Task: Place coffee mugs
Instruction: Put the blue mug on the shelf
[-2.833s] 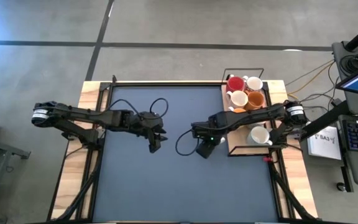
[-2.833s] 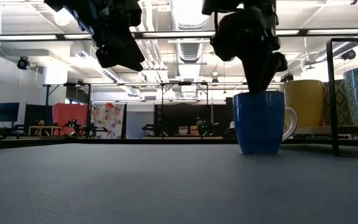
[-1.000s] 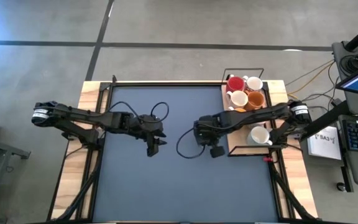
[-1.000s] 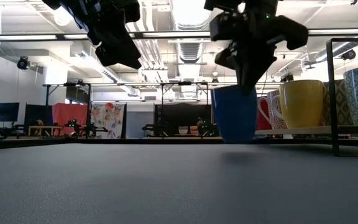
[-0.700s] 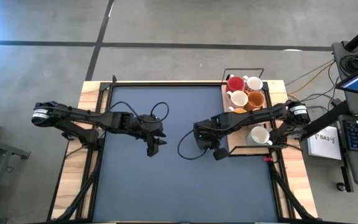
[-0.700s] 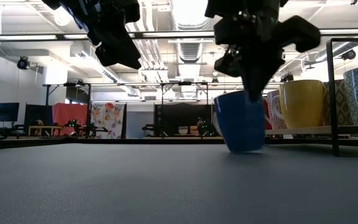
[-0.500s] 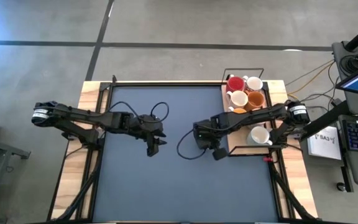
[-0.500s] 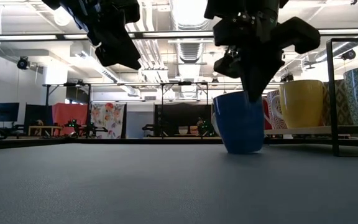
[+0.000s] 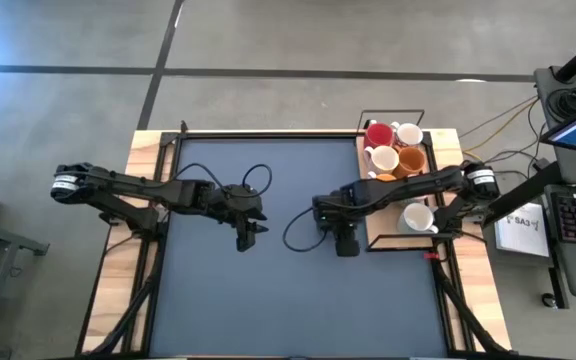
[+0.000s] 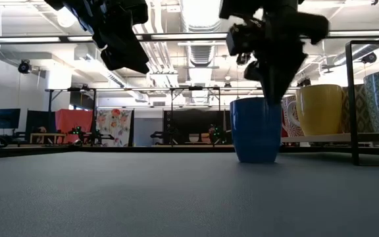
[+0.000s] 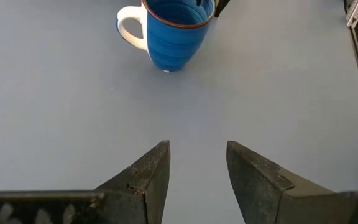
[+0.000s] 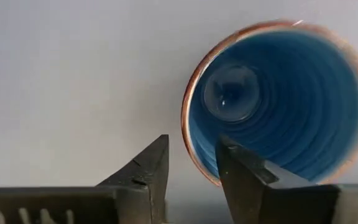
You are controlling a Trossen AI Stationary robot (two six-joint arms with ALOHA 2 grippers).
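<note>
The blue mug (image 10: 255,130) with a white handle (image 11: 127,28) stands upright on its base on the dark mat, just left of the tray. In the high view my right gripper (image 9: 346,243) hides it. My right gripper (image 12: 191,158) is open directly above the mug (image 12: 278,106), pointing down, one finger inside the rim and one outside, with a gap on both sides. My left gripper (image 11: 197,162) is open and hovers over the mat's middle (image 9: 249,237), facing the blue mug (image 11: 178,31). Red (image 9: 378,134), orange (image 9: 412,160) and white (image 9: 418,217) mugs stand on the tray.
The wooden tray with a black wire frame (image 9: 368,205) sits at the mat's right edge, close beside the blue mug. Its mugs show behind the blue one in the low view (image 10: 321,108). Cables loop above the mat near both wrists (image 9: 298,232). The mat's near half is bare (image 9: 288,300).
The blue mug was lifted clear of the mat a second ago, then tilted with its lower edge down, and now stands upright on its base. My right gripper came down with it and its wrist has turned. My left arm has kept still.
</note>
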